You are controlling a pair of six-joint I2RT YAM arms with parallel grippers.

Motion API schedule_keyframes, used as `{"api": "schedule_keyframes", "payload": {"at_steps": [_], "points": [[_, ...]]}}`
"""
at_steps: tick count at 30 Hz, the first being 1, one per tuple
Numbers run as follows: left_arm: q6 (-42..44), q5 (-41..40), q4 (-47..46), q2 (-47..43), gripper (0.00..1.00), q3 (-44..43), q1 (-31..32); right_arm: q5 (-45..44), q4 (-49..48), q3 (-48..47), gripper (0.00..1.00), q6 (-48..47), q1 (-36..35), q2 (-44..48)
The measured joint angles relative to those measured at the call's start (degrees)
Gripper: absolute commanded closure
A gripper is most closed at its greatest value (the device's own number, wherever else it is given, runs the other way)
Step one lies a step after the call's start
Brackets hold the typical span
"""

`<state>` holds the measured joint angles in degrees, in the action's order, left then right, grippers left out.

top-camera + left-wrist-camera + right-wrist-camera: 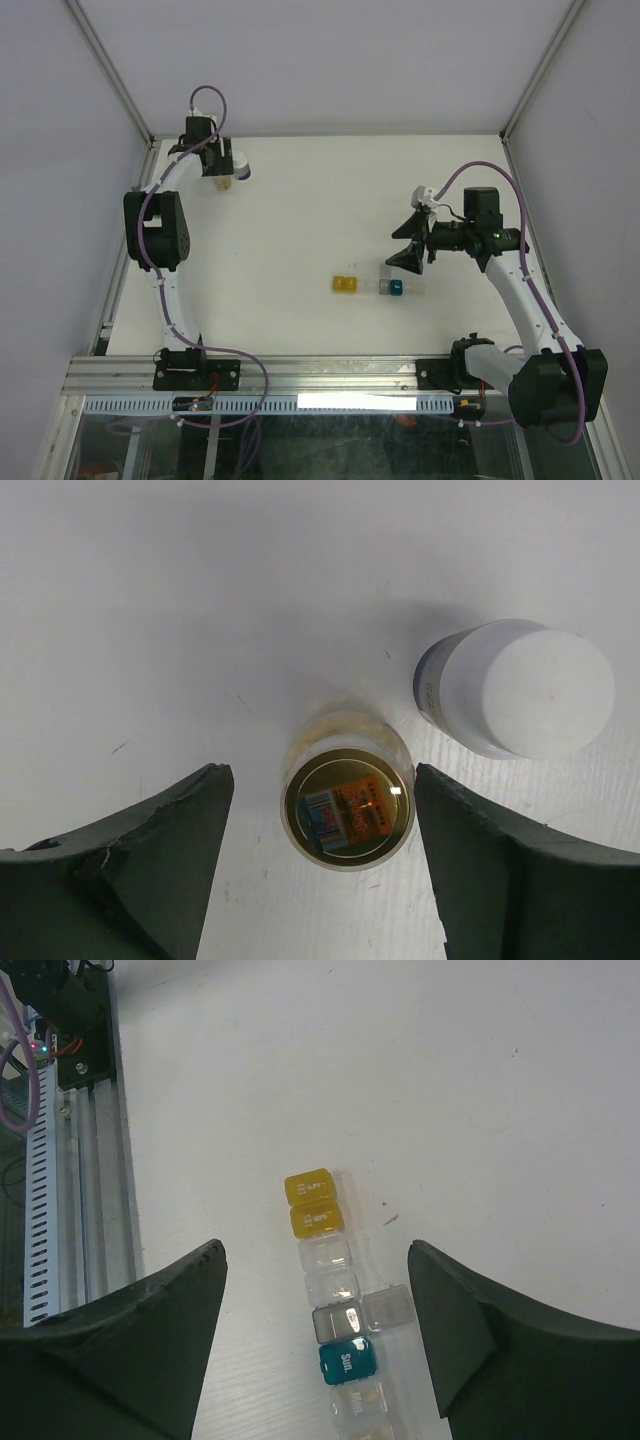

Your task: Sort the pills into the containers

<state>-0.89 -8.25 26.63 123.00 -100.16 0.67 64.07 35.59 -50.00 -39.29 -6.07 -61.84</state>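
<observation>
My left fingers [130,870], spread either side of the small gold-capped amber vial [347,802], could clip the neighbouring white plastic bottle [520,685] and topple both; my right fingers [110,1350] hang spread.

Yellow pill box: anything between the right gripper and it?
Nothing visible. The right gripper hangs open, and its wrist view shows the yellow pill box uncovered, with nothing lying over it.

White table [320,190]; containers [346,284], vial [347,808], bottle [520,688]
</observation>
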Motion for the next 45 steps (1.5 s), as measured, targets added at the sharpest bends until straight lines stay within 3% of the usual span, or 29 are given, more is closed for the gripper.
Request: {"api": "schedule_keyframes", "payload": {"at_steps": [6,20,24,27,30,38,45], "points": [[-0.02,1.18,0.44,0.92,0.37,-0.55,0.00,0.00,0.00,0.00,0.24,0.02,0.07,0.00],[-0.02,2.67,0.98,4.31,0.36,-2.95,0.00,0.00,-0.02,0.20,0.24,0.04,0.26,0.00],[0.00,2.86,1.88,4.39,0.47,-3.41,0.00,0.00,0.00,0.20,0.24,0.02,0.31,-0.02],[0.28,3.04,2.03,4.39,0.68,-3.98,0.00,0.00,-0.02,0.20,0.24,0.02,0.37,-0.02],[0.31,3.26,2.10,4.39,0.78,-4.13,0.00,0.00,-0.02,0.20,0.24,0.02,0.37,0.00],[-0.28,3.32,2.89,2.25,0.92,-1.16,0.00,0.13,0.00,0.20,0.23,0.04,0.42,0.00],[-4.37,6.08,5.51,-14.14,0.97,14.25,0.31,1.36,0.00,0.20,0.23,0.17,0.48,0.07]]}}
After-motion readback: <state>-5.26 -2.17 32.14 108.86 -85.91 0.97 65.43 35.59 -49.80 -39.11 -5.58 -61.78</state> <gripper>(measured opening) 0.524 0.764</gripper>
